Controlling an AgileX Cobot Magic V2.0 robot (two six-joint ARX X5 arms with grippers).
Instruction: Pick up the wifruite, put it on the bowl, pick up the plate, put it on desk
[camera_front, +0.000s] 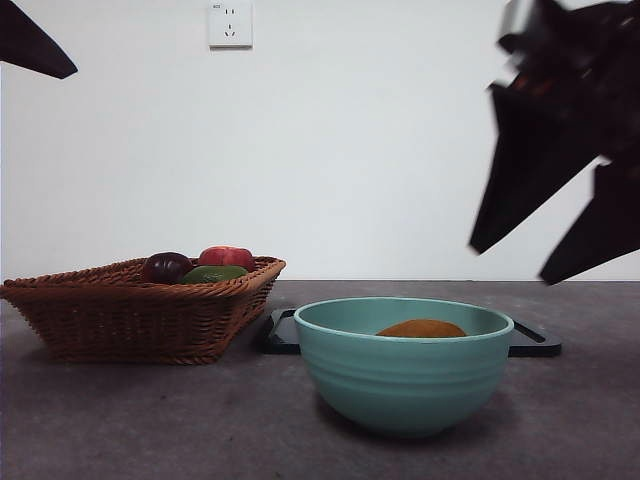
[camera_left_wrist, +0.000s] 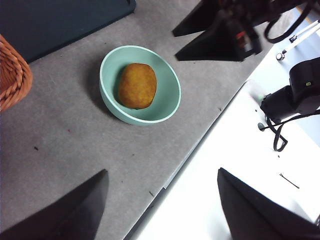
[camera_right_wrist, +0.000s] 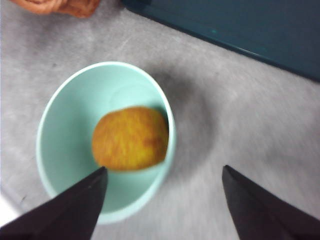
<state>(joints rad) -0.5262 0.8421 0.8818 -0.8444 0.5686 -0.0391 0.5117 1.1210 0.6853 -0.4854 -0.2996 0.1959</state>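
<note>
The bowl (camera_front: 404, 365) is seen nearest on the desk (camera_front: 120, 420), with the wifruite (camera_front: 421, 328) resting inside it, untouched. Just behind the bowl a dark flat tray (camera_front: 532, 342) is laid, likely the plate, though only its edge is shown. A wicker basket (camera_front: 130, 310) is set beside it, holding 3 fruits. The right gripper (camera_front: 545, 245) is held above the bowl, jaws spread apart and empty. The left gripper (camera_left_wrist: 162, 210) is kept well off, jaws also spread, nothing held.

One wifruite (camera_left_wrist: 137, 85), one bowl (camera_front: 403, 385), one basket (camera_front: 130, 318), three basket fruits (camera_front: 200, 265), one tray (camera_front: 535, 341)
</note>
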